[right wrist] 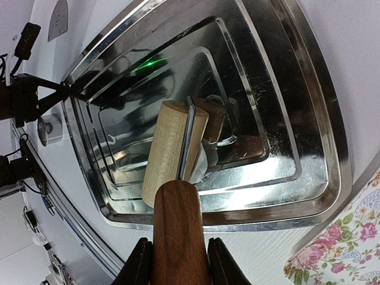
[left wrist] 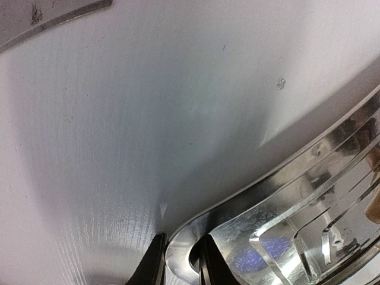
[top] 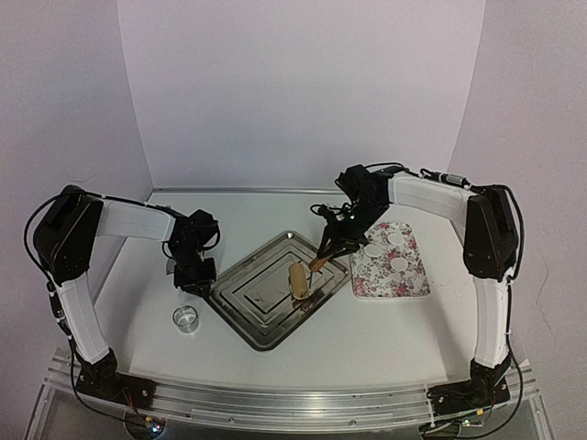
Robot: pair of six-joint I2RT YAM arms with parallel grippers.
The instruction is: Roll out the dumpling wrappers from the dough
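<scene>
Three wrappers point(top: 396, 237) lie flat on the floral plate point(top: 415, 284), right of centre in the top view, each apart from the others. The steel tray point(top: 246, 312) sits mid-frame on the table point(top: 385, 339), just beside the plate. In the tray rests a wooden roller point(top: 300, 280). The right wrist view shows a pale patch under its drum, too unclear to name. The right jaws pinch the roller's dark handle point(right wrist: 178, 225). The left jaws pinch the tray's rim point(left wrist: 177, 249) at its left corner. A clear ring point(top: 186, 318) stands on the table at lower left, near the tray.
</scene>
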